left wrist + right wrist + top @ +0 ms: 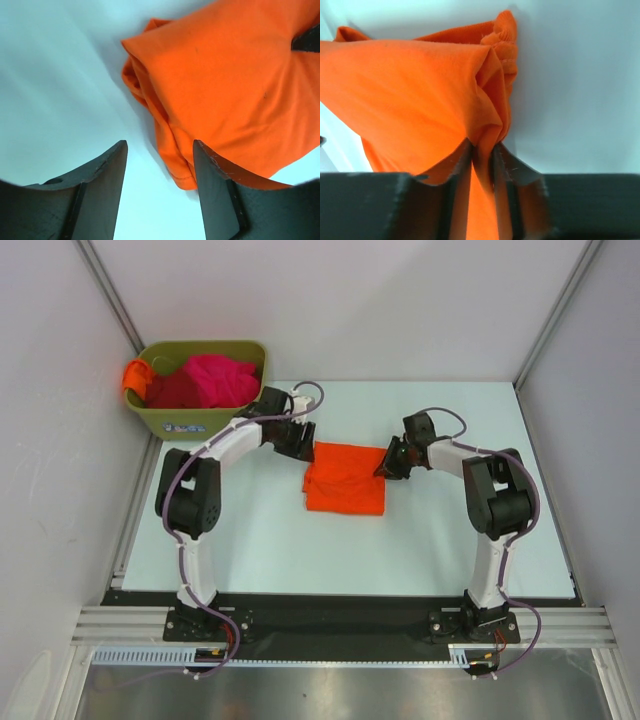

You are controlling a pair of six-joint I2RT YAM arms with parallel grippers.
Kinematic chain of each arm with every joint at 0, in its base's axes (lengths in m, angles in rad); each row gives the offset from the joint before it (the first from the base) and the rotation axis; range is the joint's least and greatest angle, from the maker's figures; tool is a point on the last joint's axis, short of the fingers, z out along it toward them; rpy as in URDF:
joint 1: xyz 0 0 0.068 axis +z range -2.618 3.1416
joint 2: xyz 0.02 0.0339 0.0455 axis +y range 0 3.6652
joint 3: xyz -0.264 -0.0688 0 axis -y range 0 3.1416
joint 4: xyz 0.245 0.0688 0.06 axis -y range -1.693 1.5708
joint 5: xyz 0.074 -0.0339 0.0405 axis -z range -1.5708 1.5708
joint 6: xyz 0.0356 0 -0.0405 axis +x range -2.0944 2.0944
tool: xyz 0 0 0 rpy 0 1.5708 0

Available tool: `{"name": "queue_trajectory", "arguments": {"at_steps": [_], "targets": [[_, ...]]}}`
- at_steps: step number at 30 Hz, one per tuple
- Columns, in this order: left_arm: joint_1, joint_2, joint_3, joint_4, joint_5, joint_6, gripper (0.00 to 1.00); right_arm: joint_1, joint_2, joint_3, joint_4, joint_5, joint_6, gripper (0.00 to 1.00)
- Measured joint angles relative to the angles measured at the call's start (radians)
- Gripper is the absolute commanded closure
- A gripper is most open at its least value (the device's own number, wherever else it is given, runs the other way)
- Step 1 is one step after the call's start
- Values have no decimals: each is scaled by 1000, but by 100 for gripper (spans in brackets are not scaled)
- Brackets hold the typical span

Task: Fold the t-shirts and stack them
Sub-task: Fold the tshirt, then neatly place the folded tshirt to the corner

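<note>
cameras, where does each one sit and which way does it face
Top external: above and behind the bases, looking down at the table, both arms, orange t-shirt, bin.
Left wrist: on left gripper, open, facing the shirt's edge.
Right wrist: on right gripper, shut on the shirt.
All three share the shirt.

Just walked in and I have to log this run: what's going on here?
The two arms flank a bright orange t-shirt lying partly folded on the table. The right gripper is shut on its right edge, cloth bunched in its grip. The left gripper is open beside its left edge, holding nothing. An olive-green bin at the far left holds a magenta-pink shirt and a dark red shirt, with an orange shirt draped over its rim.
</note>
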Motion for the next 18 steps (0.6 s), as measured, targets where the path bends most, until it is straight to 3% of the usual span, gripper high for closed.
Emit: {"name": "queue_trajectory", "arguments": {"at_steps": [5,12,18], "targets": [[15,-15,17,-12,-24,13,39,-6,20,21,-10,-13,-10,99],[97,-119,14,-37,-63,60,39,-47,77,149,-85,-14,-86,100],[136,-202,-13,-58,-93,103,39,-142,211,460,-251,5,-229,100]]}}
